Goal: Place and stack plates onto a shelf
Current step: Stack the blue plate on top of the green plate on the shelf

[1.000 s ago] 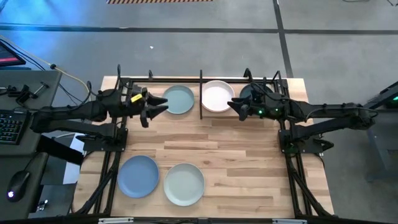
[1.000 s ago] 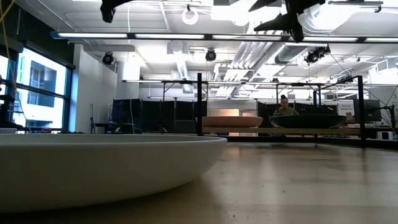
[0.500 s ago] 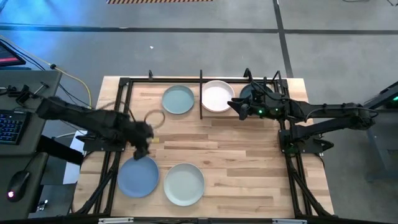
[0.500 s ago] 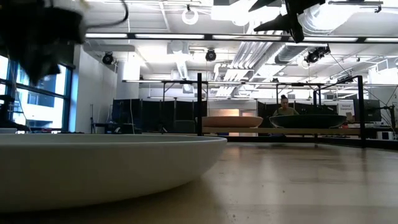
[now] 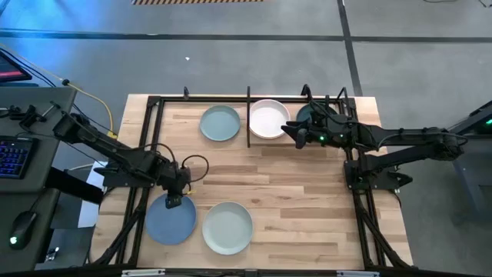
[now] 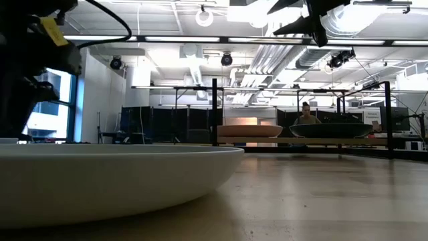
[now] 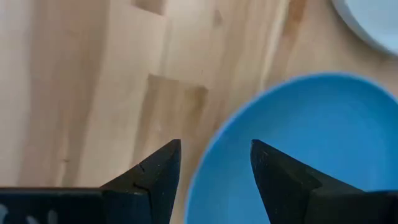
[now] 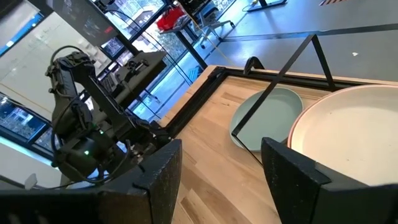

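Note:
My left gripper (image 5: pixel 174 201) is open and points down at the far rim of the blue plate (image 5: pixel 169 221), which lies flat near the table's near left corner. In the left wrist view, its fingers (image 7: pixel 214 152) stand on either side of that rim (image 7: pixel 198 168), one over the plate and one over the table. The pale mint plate (image 5: pixel 227 228) lies to its right. In the shelf (image 5: pixel 248 100), the sage plate (image 5: pixel 221 123) sits in the left bay, the white plate (image 5: pixel 269 119) and the dark teal plate (image 6: pixel 331 130) in the right. My right gripper (image 5: pixel 289 131) hovers open beside the white plate (image 8: pixel 348 137).
The shelf's black rods run along the table's far edge, with an upright rod (image 8: pixel 267 102) between the bays. Bare wood lies between the shelf and the two near plates. A keyboard and a mouse sit off the table's left side. A person (image 6: pixel 307 115) sits far behind.
My left arm has swung from the shelf's left bay toward the near edge, come down and tipped its fingers downward over the blue plate's far rim. The plates have stayed where they were.

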`<state>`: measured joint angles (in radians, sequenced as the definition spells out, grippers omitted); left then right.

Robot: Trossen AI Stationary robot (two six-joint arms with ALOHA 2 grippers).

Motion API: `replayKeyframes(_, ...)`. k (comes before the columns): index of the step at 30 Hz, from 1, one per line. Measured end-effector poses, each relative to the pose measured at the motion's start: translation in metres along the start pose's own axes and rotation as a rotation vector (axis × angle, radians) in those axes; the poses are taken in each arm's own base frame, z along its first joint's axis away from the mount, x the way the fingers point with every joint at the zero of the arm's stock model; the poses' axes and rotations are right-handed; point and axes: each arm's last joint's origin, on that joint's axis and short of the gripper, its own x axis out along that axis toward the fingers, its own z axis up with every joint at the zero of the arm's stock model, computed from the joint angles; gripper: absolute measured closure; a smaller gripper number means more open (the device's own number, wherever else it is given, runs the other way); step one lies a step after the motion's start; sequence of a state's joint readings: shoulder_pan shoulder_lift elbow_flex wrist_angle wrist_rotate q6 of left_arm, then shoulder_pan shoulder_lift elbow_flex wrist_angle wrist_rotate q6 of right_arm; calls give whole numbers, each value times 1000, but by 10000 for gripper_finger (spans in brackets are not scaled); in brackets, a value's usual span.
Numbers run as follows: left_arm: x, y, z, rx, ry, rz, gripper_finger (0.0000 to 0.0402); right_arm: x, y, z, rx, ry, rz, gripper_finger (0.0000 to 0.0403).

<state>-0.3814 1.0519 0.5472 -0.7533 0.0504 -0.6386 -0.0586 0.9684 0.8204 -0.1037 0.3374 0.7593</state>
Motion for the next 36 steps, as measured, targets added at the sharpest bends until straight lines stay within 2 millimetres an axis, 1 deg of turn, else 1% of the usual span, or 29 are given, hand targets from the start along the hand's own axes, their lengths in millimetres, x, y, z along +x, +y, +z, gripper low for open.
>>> replayKeyframes(2, 1, -1, -2, 26, 24, -30, 218, 0, -1, -1, -1, 8, -8, 202)
replayKeyframes(7, 6, 0, -8, 104, 48, -28, 218, 0, -2, -2, -9, 24, -23, 202)
replayKeyframes(13, 16, 8, -18, 104, 84, 12, 218, 0, -2, -3, -12, 25, -23, 202)
replayKeyframes(18, 17, 7, -16, 99, 70, -12, 223, 0, -2, -3, -13, 26, -25, 202)
replayKeyframes(20, 17, 6, -16, 89, 63, -21, 241, 0, -3, -3, -14, 28, -26, 202)
replayKeyframes(22, 17, 5, -15, 79, 52, -29, 272, 0, -3, -3, -15, 31, -29, 202)
replayKeyframes(27, 17, 5, -14, 69, 48, -36, 380, 0, -4, -4, -18, 37, -35, 202)
replayKeyframes(28, 17, 5, -14, 59, 51, -38, 390, 0, -4, -4, -19, 38, -36, 202)
replayKeyframes(31, 11, 4, -12, 23, 71, -34, 391, 0, -4, -4, -12, 38, -35, 202)
replayKeyframes(34, -5, 3, -10, 16, 99, -12, 398, 0, -3, -4, 8, 56, -16, 202)
replayKeyframes(36, -18, 2, -8, 15, 81, 11, 398, 0, -3, -5, 9, 71, -2, 202)
